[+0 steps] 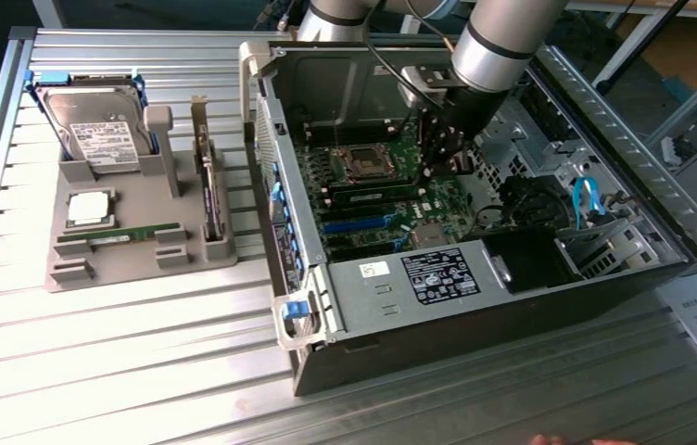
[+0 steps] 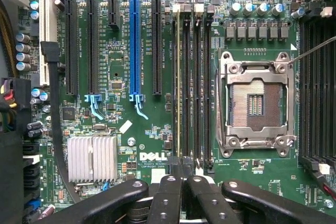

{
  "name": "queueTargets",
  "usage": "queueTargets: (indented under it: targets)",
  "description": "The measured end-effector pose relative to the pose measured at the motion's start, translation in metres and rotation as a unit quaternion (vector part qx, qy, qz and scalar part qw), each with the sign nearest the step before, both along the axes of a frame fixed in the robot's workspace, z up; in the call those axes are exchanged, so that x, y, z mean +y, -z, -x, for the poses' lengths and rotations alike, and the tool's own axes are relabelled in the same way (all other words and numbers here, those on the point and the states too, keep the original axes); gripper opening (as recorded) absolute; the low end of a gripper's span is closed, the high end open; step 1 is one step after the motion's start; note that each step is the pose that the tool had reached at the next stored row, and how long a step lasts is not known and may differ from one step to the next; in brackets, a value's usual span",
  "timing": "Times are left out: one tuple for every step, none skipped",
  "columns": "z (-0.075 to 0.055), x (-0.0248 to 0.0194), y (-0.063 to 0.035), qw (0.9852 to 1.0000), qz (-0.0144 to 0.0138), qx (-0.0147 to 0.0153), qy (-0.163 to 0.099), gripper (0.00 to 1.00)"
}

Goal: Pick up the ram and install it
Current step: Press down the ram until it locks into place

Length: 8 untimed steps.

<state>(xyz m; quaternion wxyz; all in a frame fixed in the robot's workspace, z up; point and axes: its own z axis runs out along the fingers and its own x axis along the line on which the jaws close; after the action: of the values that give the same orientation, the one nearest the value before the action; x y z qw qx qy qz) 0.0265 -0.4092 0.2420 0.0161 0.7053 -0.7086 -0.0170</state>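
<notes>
A ram (image 2: pixel 178 82) stands edge-on in one of the slots (image 2: pixel 197 87) beside the empty processor socket (image 2: pixel 255 103) on the green motherboard. In the exterior view this ram (image 1: pixel 365 196) lies just below the socket inside the open computer case (image 1: pixel 485 278). My gripper (image 2: pixel 182 172) hangs right over one end of the ram slots, its two black fingers pressed together with nothing between them. In the exterior view the gripper (image 1: pixel 443 165) reaches down into the case over the board. Another green stick (image 1: pixel 120 236) rests in the grey holder (image 1: pixel 138 269) outside the case.
The grey holder also carries a hard drive (image 1: pixel 99 130), a square silver processor (image 1: pixel 89 208) and a dark expansion card (image 1: pixel 209 199). Case walls, a power supply (image 1: pixel 441 276) and cables (image 1: pixel 586 199) hem in the arm. Fingertips of a hand (image 1: pixel 571 439) show at the table's near edge.
</notes>
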Motion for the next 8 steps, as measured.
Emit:
queueTargets:
  targets:
    - [0.0,0.0001,0.0,1.0,0.0,0.0,0.0,0.1]
    - [0.0,0.0001,0.0,1.0,0.0,0.0,0.0,0.1]
    - [0.0,0.0002,0.0006,1.0,-0.0001,0.0,0.0,0.1]
    - [0.0,0.0002,0.0015,1.0,0.0,0.0,0.0,0.1]
    - [0.0,0.0001,0.0022,1.0,0.0,0.0,0.0,0.1]
    - [0.0,0.0001,0.003,1.0,0.0,0.0,0.0,0.1]
    - [0.0,0.0001,0.0037,1.0,0.0,0.0,0.0,0.1]
    - [0.0,0.0001,0.0048,1.0,0.0,0.0,0.0,0.1]
